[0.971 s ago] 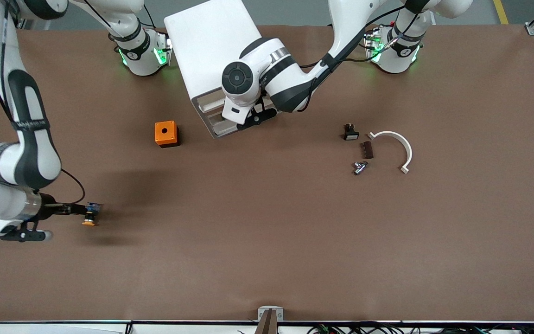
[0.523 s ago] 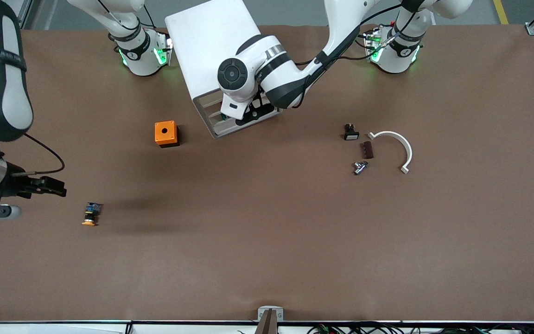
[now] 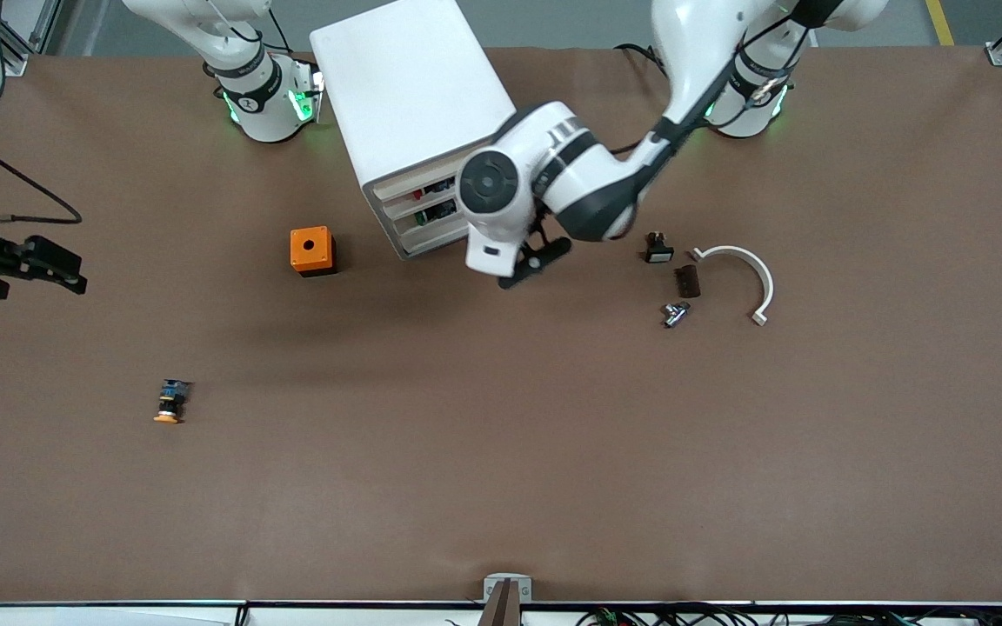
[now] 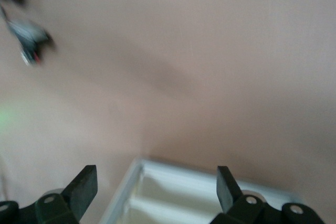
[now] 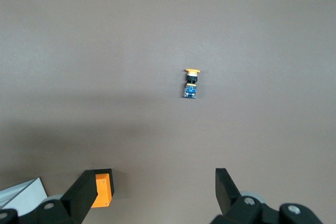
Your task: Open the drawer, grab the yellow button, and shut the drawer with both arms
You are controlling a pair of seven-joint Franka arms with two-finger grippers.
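Note:
The white cabinet (image 3: 405, 87) stands near the arms' bases. Its top drawer (image 3: 410, 182) sits flush with the three lower fronts. The button (image 3: 170, 402), orange cap and black-blue body, lies on its side on the brown table, nearer the front camera than the orange box; it also shows in the right wrist view (image 5: 191, 83). My right gripper (image 3: 53, 263) is open and empty, in the air at the right arm's end of the table; its wrist view shows it (image 5: 156, 187) high above the button. My left gripper (image 3: 529, 261) is open and empty beside the cabinet's front corner, whose white edge (image 4: 173, 192) lies between its fingers (image 4: 84, 184).
An orange cube box (image 3: 312, 250) with a round hole stands in front of the cabinet, toward the right arm's end. Toward the left arm's end lie a small black switch (image 3: 657, 249), a brown piece (image 3: 688, 280), a metal part (image 3: 675, 313) and a white curved bracket (image 3: 740, 274).
My right gripper let go of the button on the table, then rose and drew away. My left gripper pressed at the cabinet front, then pulled back toward the left arm's end.

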